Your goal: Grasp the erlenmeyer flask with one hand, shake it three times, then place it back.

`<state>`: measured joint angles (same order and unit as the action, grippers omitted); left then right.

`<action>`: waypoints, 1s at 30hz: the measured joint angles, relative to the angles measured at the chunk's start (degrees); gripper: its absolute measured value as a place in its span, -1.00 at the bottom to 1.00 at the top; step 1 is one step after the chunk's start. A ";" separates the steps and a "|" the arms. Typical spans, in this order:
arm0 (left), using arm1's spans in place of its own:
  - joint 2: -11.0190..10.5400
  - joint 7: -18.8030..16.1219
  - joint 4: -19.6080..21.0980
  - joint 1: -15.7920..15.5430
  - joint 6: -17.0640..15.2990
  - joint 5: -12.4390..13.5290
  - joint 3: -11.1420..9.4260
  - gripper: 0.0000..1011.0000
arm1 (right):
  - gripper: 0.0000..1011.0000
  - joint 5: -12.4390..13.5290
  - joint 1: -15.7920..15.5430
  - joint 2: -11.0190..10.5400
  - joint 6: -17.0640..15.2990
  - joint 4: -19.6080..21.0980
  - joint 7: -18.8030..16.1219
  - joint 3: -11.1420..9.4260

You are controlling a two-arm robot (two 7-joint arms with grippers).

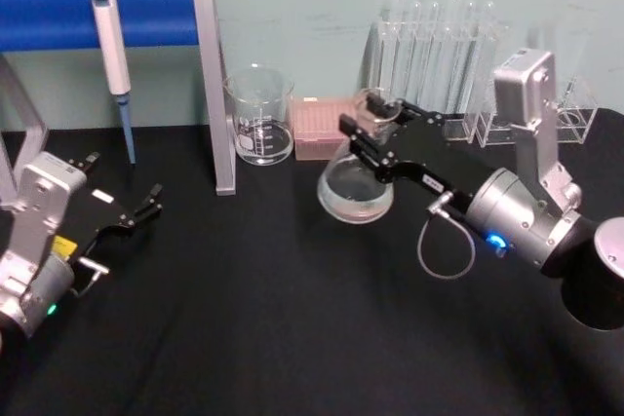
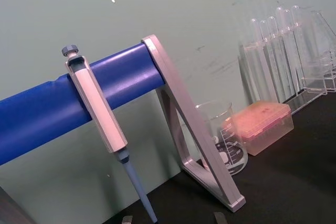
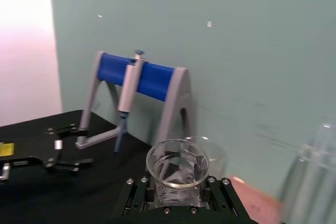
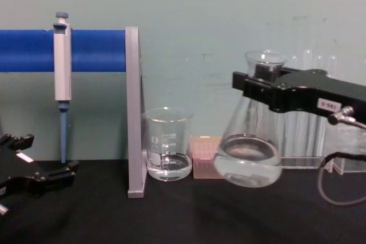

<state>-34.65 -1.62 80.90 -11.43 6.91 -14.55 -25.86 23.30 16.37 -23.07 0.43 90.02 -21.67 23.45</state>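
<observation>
The flask [image 4: 249, 152] hung a little tilted and seemed to be just off the black surface [image 1: 273, 319]. It was nearer than the pink box [image 1: 317, 129] and to the right of the glass cup [image 1: 259, 116]. The right hand [image 1: 375, 129] was closed around its thin neck. Held there, the water in the wide bottom could swish without spilling. I think shaking was the step at hand. The left hand [image 1: 136, 209] lay wide open, near and well to the left, out of the way.
</observation>
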 joint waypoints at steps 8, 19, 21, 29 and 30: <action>0.00 0.00 0.00 0.00 0.00 0.00 0.00 0.98 | -0.11 -1.39 -0.93 0.57 -0.40 -0.11 2.19 -2.53; 0.00 0.00 0.00 0.00 0.00 0.00 0.00 0.98 | -0.11 -3.06 -1.82 1.23 -1.08 -0.49 3.68 -5.30; 0.00 0.00 0.00 0.00 0.00 0.00 0.00 0.98 | -0.11 -3.45 -1.84 1.37 -1.17 -0.67 3.72 -5.73; 0.00 0.00 0.00 0.00 0.00 0.00 0.00 0.98 | -0.11 -4.34 -1.82 2.06 -1.49 -1.22 3.30 -6.63; 0.00 0.00 0.00 0.00 0.00 0.00 0.00 0.98 | -0.11 -4.38 -1.80 2.13 -1.52 -1.23 3.18 -6.65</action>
<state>-34.64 -1.62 80.90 -11.43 6.91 -14.55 -25.86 18.93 14.57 -20.94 -1.09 88.79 -18.48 16.79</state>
